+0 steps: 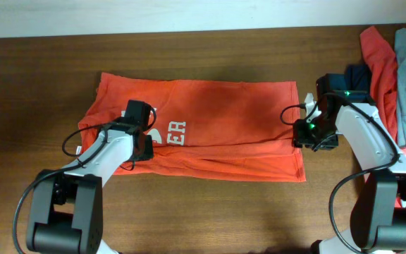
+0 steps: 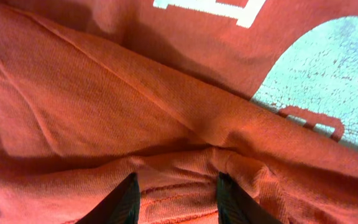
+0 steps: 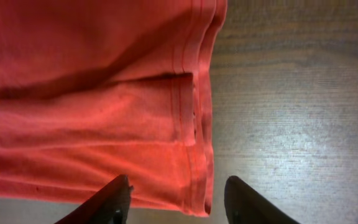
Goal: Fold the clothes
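Folding the orange-red T-shirt [image 1: 224, 113] lengthwise appears to be the step in hand. It is spread flat across the middle of the worktop [image 1: 48, 56], with its near long edge laid over as a band. The left hand [image 2: 176, 202] is held low over the cloth beside the print, its fingers apart, a raised wrinkle just ahead of them and nothing seen pinched. The right hand [image 3: 179, 199] is poised at the hem [image 3: 188, 106], fingers spread wide over the stacked layers, gripping nothing.

For a clean fold, both ends of the same edge should be taken together, with all layers caught at the hem. The edge should then be carried over evenly and kept parallel to the far side. The wrinkle by the left hand is best smoothed first.

Of the white lettering [image 1: 177, 132], only "ER" can be read; the rest is hidden by the arm. A small white label is seen at the shirt's left edge. Other garments [image 1: 400, 63] are heaped at the worktop's right edge.
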Available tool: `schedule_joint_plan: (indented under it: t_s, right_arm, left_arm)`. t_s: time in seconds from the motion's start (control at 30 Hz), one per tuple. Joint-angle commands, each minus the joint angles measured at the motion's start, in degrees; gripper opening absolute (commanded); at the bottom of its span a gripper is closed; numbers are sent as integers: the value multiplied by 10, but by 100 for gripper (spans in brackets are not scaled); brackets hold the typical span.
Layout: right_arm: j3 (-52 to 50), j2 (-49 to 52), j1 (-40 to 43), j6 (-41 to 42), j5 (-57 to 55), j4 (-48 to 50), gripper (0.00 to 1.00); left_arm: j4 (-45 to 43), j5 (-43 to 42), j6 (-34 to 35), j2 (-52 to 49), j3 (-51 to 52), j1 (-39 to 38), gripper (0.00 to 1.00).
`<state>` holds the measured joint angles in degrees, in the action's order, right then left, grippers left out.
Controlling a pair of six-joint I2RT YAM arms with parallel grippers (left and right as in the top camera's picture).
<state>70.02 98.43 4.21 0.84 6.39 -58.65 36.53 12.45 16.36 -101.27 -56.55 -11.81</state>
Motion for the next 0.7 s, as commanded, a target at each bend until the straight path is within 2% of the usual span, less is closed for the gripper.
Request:
schedule_joint_plan:
  t_s: [0.0, 0.13, 0.47, 0.67]
  right_arm:
    - [7, 24, 3, -7, 7, 3, 44]
    - [7, 64, 3, -11, 21, 2, 29]
    - [2, 118, 3, -10, 9, -19, 30]
    - [-51, 119, 4, 5, -19, -9, 30]
  left_arm:
    - [43, -37, 1, -33, 22, -4, 41]
    - [71, -37, 1, -33, 22, -4, 41]
    - [98, -37, 1, -33, 34, -4, 41]
    - [112, -37, 1, -33, 55, -4, 41]
